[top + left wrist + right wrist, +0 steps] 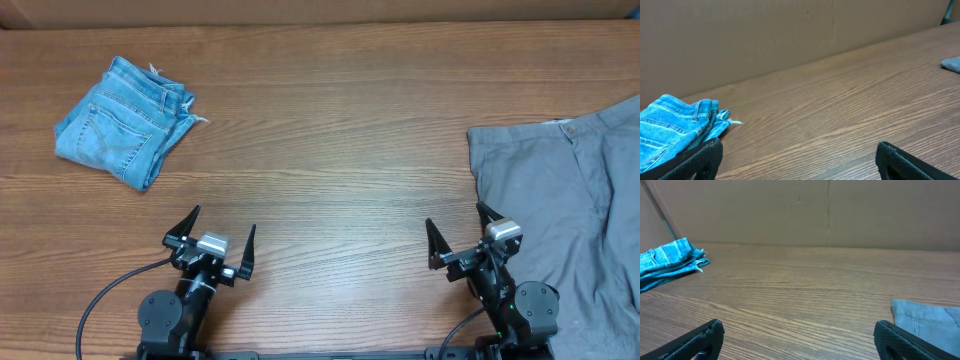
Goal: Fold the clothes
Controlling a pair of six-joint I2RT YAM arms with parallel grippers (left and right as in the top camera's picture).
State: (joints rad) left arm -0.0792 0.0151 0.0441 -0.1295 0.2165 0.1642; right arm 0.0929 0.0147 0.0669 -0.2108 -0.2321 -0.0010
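Observation:
Folded blue denim shorts (125, 120) lie at the far left of the table; they also show in the left wrist view (675, 127) and the right wrist view (670, 262). Grey trousers (570, 200) lie spread flat at the right edge, partly out of view; a corner shows in the right wrist view (927, 322) and the left wrist view (951, 63). My left gripper (221, 238) is open and empty near the front edge (799, 155). My right gripper (458, 232) is open and empty, its right finger just beside the trousers' left edge (799, 332).
The brown wooden table (330, 150) runs between the two garments. A brown cardboard wall (815, 210) stands along the table's far side.

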